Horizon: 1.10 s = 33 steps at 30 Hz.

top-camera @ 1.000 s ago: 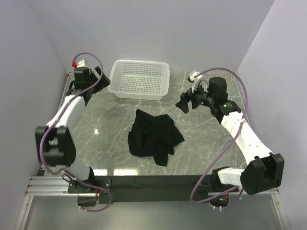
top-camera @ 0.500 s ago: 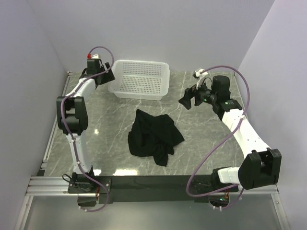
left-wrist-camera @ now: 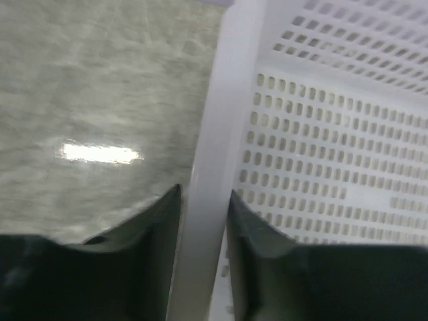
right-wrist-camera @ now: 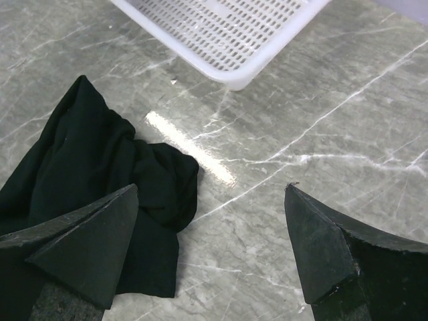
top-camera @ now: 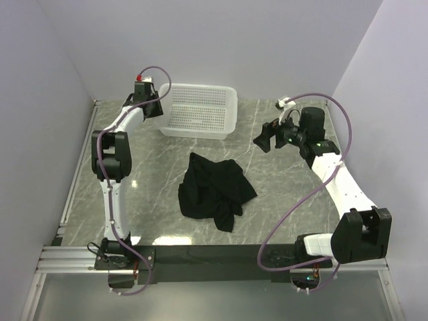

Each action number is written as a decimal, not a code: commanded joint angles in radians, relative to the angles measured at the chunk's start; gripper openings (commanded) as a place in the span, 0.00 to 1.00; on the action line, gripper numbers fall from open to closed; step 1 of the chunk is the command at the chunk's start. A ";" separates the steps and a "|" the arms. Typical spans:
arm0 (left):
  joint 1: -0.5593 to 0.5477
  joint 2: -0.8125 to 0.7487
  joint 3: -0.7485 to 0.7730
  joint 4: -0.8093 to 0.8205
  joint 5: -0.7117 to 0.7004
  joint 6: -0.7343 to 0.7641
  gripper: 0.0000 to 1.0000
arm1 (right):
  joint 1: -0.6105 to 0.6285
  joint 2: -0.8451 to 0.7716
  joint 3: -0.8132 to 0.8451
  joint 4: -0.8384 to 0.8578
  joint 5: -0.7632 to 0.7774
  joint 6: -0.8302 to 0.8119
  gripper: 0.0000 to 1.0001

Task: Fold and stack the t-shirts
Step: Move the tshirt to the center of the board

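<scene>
A black t-shirt (top-camera: pixel 214 190) lies crumpled in a heap on the marble table, in front of the white mesh basket (top-camera: pixel 200 87). In the right wrist view the t-shirt (right-wrist-camera: pixel 87 154) shows at the left. My left gripper (top-camera: pixel 159 107) is at the basket's left rim. In its wrist view the left gripper (left-wrist-camera: pixel 204 194) has one finger outside and one inside the basket, both pressed against the rim (left-wrist-camera: pixel 214 134). My right gripper (top-camera: pixel 262 142) hovers wide open and empty above the table, right of the basket. From its own camera the right gripper (right-wrist-camera: pixel 210 190) straddles bare marble beside the shirt.
The basket (right-wrist-camera: pixel 221 27) stands at the back of the grey marble tabletop (top-camera: pixel 154 167) and holds nothing. Lilac walls close in the left, back and right sides. A black rail (top-camera: pixel 214 254) with the arm bases runs along the near edge.
The left arm has swung right to the basket's left rim and its jaws have closed onto it. The right gripper has drifted slightly right and back, still open. The t-shirt has not moved.
</scene>
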 commanded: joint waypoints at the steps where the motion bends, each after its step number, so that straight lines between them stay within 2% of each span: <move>1: -0.002 0.005 0.010 0.005 -0.043 0.003 0.29 | -0.018 -0.024 -0.005 0.050 -0.017 0.018 0.95; 3: -0.001 -0.023 -0.025 0.028 -0.048 -0.002 0.16 | -0.022 -0.025 -0.007 0.053 -0.018 0.018 0.95; 4: -0.001 -0.040 -0.075 0.043 -0.050 0.000 0.03 | -0.027 -0.025 -0.008 0.052 -0.020 0.016 0.95; 5: -0.001 -0.060 -0.108 0.077 -0.054 0.005 0.01 | -0.028 -0.028 -0.010 0.053 -0.018 0.018 0.95; 13: 0.015 -0.415 -0.532 0.196 -0.142 -0.017 0.00 | -0.045 -0.048 -0.028 0.069 -0.034 0.030 0.95; 19: 0.113 -0.684 -0.830 0.192 -0.180 -0.150 0.00 | -0.048 -0.054 -0.040 0.081 -0.040 0.036 0.95; 23: 0.191 -0.842 -0.974 0.146 -0.279 -0.386 0.00 | -0.048 -0.054 -0.048 0.096 -0.044 0.048 0.95; 27: 0.206 -0.963 -1.071 0.068 -0.390 -0.657 0.00 | -0.050 -0.048 -0.046 0.107 -0.055 0.059 0.95; 28: 0.211 -0.972 -1.079 0.018 -0.416 -0.775 0.00 | -0.050 -0.047 -0.042 0.109 -0.055 0.059 0.95; 31: 0.214 -0.977 -1.090 -0.041 -0.482 -0.970 0.00 | -0.048 -0.050 -0.042 0.107 -0.057 0.058 0.95; 33: 0.217 -0.957 -1.077 -0.072 -0.505 -1.037 0.00 | -0.050 -0.054 -0.045 0.101 -0.058 0.051 0.95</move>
